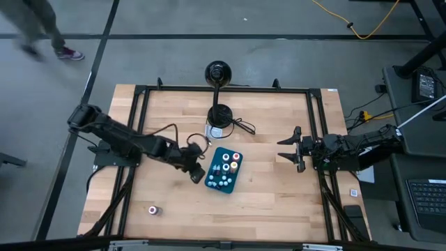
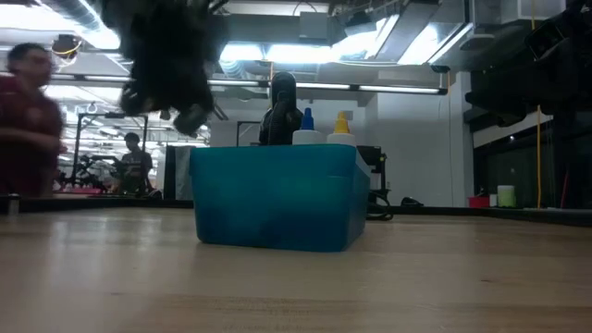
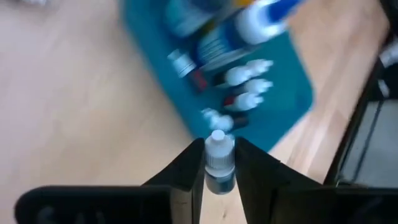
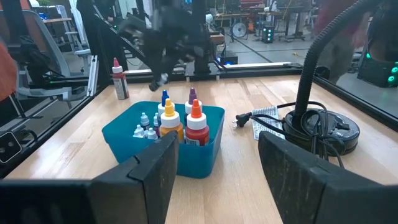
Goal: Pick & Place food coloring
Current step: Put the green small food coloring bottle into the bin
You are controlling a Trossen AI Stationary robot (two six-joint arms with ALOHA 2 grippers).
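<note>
Blur smears the left gripper [image 2: 190,116] in the low view; left wrist view shows it clamped on a white-capped food coloring bottle [image 3: 219,163] above the teal tray's [image 1: 211,183] left edge; right gripper [image 1: 291,148], fingers apart, waits by the tabletop's right edge.

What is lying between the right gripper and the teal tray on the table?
Nothing: in the high view only bare wood lies between the open right gripper and the teal tray.

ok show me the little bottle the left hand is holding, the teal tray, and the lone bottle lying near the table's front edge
held bottle [image 3: 219,163], left wrist view, on its whitish neck
teal tray [image 1: 233,183], high view, on its right rim
lone bottle [image 1: 153,210], high view, on its body
</note>
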